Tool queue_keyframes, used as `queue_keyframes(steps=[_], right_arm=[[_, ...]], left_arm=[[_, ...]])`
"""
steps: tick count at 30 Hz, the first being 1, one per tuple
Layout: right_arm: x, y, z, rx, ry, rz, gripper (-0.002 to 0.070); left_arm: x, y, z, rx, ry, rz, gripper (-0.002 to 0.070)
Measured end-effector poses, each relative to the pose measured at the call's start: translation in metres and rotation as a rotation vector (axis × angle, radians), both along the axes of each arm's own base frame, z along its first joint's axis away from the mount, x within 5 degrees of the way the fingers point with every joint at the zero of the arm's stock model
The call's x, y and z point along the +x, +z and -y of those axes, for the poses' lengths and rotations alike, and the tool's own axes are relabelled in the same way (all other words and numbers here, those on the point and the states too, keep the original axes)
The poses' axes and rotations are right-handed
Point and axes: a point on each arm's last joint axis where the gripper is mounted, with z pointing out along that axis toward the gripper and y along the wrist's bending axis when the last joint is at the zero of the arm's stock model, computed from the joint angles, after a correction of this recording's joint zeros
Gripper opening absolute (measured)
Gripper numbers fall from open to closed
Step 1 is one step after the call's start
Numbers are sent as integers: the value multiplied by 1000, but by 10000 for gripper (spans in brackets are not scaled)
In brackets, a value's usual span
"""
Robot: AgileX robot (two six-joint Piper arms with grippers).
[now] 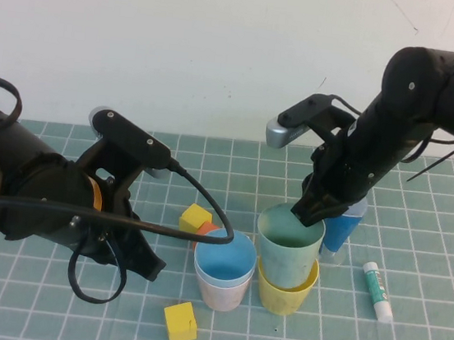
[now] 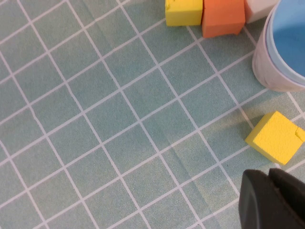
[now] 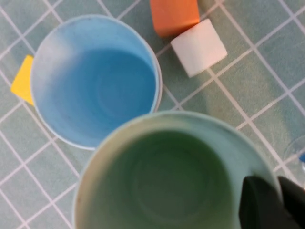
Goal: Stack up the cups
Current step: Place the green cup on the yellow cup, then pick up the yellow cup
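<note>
Yellow cube (image 1: pixel 180 323) lies just beside left gripper (image 1: pixel 147 265), fingers pressed together, empty, well above mat; blue cup (image 1: pixel 225 258) nested in pink cup (image 1: pixel 222 293) beyond it; right gripper (image 1: pixel 313 213) pinches pale green cup (image 1: pixel 288 245) rim, cup partway into yellow cup (image 1: pixel 285 292).

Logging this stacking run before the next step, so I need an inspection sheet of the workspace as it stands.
Surface: green grid mat.
Job's things: pale green cup partway into yellow cup; light blue cup nested in pink cup.
Clutter: two yellow blocks, orange block, white block, dark blue cup, glue stick.
Grippers: right gripper shut on the pale green cup's rim; left gripper well above the mat, holding nothing.
Cables: black cable loops beside the left arm.
Surroundings: plain white wall.
</note>
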Motion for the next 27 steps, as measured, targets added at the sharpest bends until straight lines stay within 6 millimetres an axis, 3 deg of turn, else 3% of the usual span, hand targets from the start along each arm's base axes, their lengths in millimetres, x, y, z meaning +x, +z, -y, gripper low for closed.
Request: queue_keyframes(steps=[8, 10, 14, 17, 27], right_arm=[[-3, -1, 2, -28, 16, -35, 26], [-4, -1, 3, -36, 19, -39, 62], [-4, -1, 3, -39, 21, -41, 221], [-4, -1, 3, -39, 21, -41, 296], [-8, -6, 5, -69, 16, -107, 326]], left_arm=[[0, 0, 0, 1, -2, 0, -2], [0, 0, 0, 1, -2, 1, -2], [0, 0, 0, 4, -3, 2, -2], [0, 0, 0, 4, -3, 2, -2], [0, 0, 0, 6, -4, 3, -2]])
